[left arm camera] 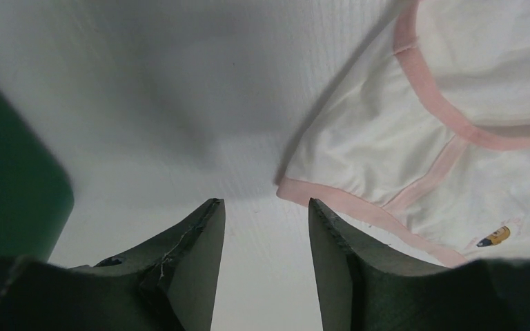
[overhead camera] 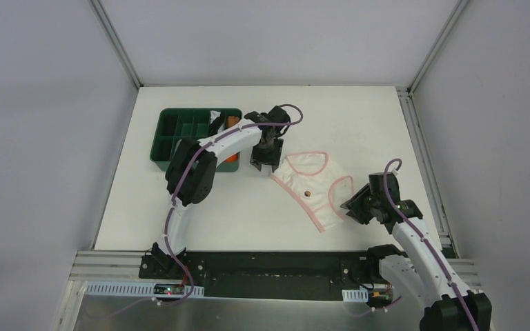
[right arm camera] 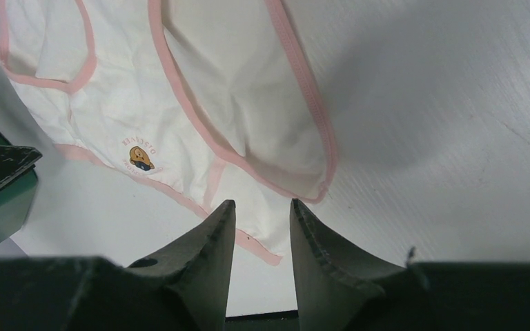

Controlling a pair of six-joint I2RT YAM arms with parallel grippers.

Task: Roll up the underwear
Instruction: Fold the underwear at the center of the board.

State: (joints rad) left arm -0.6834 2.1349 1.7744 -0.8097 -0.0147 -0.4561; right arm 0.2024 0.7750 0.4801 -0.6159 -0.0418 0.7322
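A pale pink-white brief with pink edging (overhead camera: 312,187) lies flat on the white table, with a small printed figure on its front (right arm camera: 140,157). It also shows in the left wrist view (left arm camera: 414,138). My left gripper (overhead camera: 263,164) is open and empty, just left of the brief's upper left corner, not touching it. My right gripper (overhead camera: 350,207) is open and empty, hovering over the brief's lower right corner (right arm camera: 262,227). The pink brief with navy edging is not in view.
A green compartment bin (overhead camera: 179,134) stands at the back left, holding an orange cloth (overhead camera: 232,158) and something white; my left arm passes over it. Its corner shows in the left wrist view (left arm camera: 14,179). The table's near edge lies below the right gripper.
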